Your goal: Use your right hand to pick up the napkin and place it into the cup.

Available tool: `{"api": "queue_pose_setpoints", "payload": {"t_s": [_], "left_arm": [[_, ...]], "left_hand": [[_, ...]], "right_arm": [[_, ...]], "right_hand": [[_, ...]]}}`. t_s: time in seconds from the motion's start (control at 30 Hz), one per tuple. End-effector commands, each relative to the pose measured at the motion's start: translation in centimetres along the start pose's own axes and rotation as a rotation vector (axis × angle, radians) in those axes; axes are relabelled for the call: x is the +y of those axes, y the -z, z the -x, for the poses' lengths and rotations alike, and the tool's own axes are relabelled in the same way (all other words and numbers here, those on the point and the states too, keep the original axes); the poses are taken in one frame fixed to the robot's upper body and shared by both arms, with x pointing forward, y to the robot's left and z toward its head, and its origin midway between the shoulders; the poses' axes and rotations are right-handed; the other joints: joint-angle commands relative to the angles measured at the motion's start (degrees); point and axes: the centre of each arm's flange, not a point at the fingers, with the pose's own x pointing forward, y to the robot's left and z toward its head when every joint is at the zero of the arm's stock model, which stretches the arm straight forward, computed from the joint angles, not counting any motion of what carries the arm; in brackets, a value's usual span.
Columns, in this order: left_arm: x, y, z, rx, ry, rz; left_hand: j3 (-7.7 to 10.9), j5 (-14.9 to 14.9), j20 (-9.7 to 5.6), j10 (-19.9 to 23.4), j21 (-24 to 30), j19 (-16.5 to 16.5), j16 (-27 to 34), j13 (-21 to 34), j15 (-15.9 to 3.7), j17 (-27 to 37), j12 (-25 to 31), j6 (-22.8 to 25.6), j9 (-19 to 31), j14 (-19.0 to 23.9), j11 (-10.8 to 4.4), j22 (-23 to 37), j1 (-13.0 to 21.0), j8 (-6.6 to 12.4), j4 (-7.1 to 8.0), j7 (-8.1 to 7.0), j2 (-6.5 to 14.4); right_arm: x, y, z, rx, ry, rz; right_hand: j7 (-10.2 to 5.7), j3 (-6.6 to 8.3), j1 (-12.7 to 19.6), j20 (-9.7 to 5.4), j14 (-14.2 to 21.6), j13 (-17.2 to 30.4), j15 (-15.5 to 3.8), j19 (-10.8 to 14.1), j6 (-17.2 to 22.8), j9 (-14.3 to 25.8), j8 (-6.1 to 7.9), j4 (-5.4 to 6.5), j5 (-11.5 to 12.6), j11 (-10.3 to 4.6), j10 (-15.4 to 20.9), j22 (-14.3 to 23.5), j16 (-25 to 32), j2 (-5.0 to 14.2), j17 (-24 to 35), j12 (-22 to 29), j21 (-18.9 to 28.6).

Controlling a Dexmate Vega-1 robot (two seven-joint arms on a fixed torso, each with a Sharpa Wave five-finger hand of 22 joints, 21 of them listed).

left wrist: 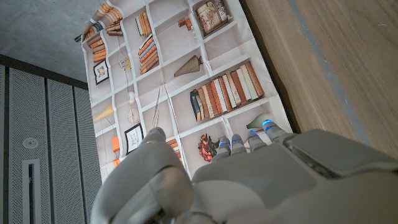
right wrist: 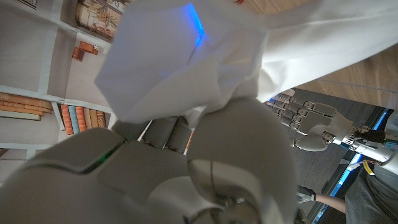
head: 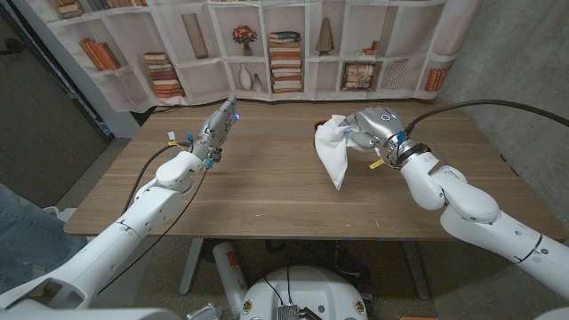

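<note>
White napkin point(head: 333, 151) hangs gripped in the right hand point(head: 372, 130) at two o'clock; left hand point(head: 216, 130), fingers released, at eleven. No readable writing.

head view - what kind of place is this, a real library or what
Probably a robot test setup rather than a library: the bookshelf backdrop is a printed, wrinkled curtain hung behind a wooden table, with grey wall panels beside it. The right hand holds a white napkin.

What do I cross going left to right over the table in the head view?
Left hand → bare table → napkin → right hand, which holds the napkin.
</note>
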Motion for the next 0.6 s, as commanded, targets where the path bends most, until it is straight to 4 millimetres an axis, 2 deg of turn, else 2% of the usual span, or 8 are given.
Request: {"api": "queue_pose_setpoints", "payload": {"t_s": [0.03,0.6], "left_arm": [[0.1,0.2,0.3,0.001,-0.004,0.002],[0.3,-0.1,0.7,-0.002,-0.001,-0.004]], "left_hand": [[-0.28,0.0,0.13,-0.2,-0.1,-4.8,0.0,0.1,0.38,0.2,0.1,-0.3,0.2,-1.4,-0.03,0.1,0.2,-0.08,0.17,0.12,0.8],[-0.38,-0.1,0.14,-0.2,-0.3,-4.7,0.0,0.1,0.45,0.2,0.1,-0.4,0.2,-1.3,0.07,0.2,0.3,-0.08,0.12,0.15,0.8]], "right_arm": [[-0.1,0.2,-1.4,-0.004,-0.004,0.002],[0.0,-0.1,-3.5,-0.01,-0.01,0.01]], "right_hand": [[0.03,0.07,1.0,-0.23,1.7,0.2,-1.5,-0.3,0.5,0.1,-0.18,0.35,0.4,-0.85,1.5,0.1,-0.1,0.99,0.3,-0.3,0.6],[0.13,0.04,0.9,-0.22,2.1,0.3,-1.45,-0.6,0.6,0.2,-0.47,0.47,0.4,-0.83,2.0,0.2,0.0,1.08,0.3,-0.7,1.3]]}}
